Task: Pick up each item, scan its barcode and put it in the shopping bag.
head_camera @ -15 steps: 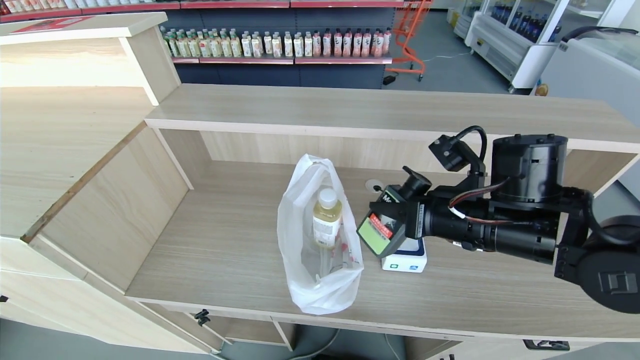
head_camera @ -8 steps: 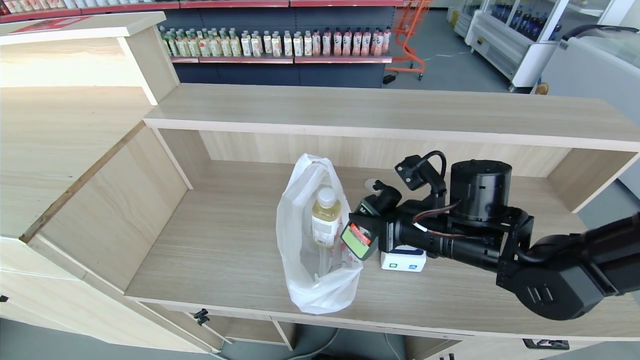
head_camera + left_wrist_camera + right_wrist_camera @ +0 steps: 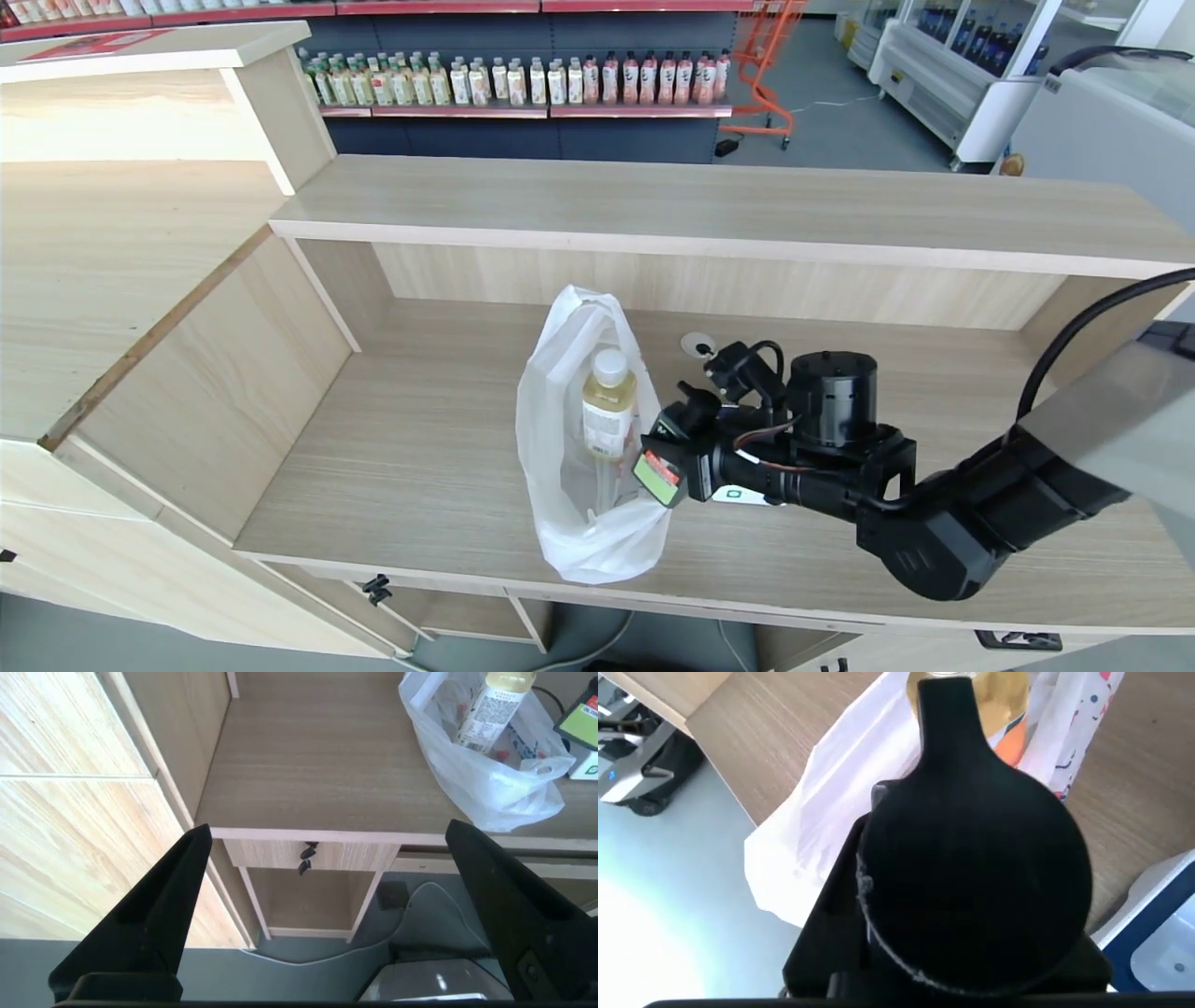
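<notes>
**Right gripper [image 3: 665, 459] swings box [image 3: 657, 472] from scanner [image 3: 739, 494] to shopping bag [image 3: 560, 523]**

Clenched on the box, it sits at the rim beside the bottle [image 3: 609, 411] inside, likely to drop it in. Left gripper [image 3: 327, 835] hangs released off the bench [image 3: 308, 775] edge.

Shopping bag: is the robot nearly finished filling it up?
Done: a bottle stands in the shopping bag. In hand: the right gripper holds a small green-and-red labelled box beside the bag's opening, not yet inside. Left: lowering that box in and letting go. Whether it was scanned, I cannot tell.
</notes>
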Robot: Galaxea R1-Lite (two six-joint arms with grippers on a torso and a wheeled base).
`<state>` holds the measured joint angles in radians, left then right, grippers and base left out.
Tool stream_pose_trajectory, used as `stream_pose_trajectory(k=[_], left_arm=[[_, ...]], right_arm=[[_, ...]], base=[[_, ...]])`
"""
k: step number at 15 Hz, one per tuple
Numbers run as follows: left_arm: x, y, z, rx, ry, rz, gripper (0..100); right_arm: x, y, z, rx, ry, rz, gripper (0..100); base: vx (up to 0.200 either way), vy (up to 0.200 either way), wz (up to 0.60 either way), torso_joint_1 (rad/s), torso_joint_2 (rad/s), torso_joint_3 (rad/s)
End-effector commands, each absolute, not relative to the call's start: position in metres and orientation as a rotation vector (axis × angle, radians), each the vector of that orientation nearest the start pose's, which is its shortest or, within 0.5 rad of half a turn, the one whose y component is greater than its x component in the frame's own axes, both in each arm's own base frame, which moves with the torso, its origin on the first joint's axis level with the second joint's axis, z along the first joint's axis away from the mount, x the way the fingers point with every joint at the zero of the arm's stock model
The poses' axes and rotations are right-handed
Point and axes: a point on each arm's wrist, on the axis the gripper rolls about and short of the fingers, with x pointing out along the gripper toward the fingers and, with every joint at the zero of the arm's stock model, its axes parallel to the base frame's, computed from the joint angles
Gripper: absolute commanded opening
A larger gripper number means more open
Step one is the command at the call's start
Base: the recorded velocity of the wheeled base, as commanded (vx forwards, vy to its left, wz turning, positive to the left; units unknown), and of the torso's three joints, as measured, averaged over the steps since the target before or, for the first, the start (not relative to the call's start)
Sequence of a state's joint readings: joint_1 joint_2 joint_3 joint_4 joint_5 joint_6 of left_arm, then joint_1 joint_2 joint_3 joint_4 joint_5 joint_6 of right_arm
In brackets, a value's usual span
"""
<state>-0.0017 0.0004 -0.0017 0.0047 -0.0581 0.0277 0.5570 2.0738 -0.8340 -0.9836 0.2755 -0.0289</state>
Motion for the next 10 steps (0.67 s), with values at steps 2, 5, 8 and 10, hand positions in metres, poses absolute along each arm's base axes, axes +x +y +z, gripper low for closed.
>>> stream_pose_trajectory(k=[2, 5, 8, 10], left_arm=[[-0.023, -0.001, 0.075, 0.028, 0.002, -0.060, 100], [-0.023, -0.001, 0.075, 0.028, 0.002, -0.060, 100], [-0.023, -0.001, 0.075, 0.028, 0.002, -0.060, 100], [-0.023, -0.001, 0.075, 0.028, 0.002, -0.060, 100]], right_arm=[[0.332, 0.225, 0.063, -0.130, 0.261, 0.872, 0], [0.342, 0.241, 0.054, -0.224, 0.195, 0.922, 0], [0.346, 0.245, 0.042, -0.310, 0.172, 0.936, 0], [0.347, 0.246, 0.033, -0.361, 0.148, 0.942, 0]], base=[[0.000, 0.000, 0.00, 0.000, 0.00, 0.000], [0.000, 0.000, 0.00, 0.000, 0.00, 0.000], [0.000, 0.000, 0.00, 0.000, 0.00, 0.000], [0.000, 0.000, 0.00, 0.000, 0.00, 0.000]])
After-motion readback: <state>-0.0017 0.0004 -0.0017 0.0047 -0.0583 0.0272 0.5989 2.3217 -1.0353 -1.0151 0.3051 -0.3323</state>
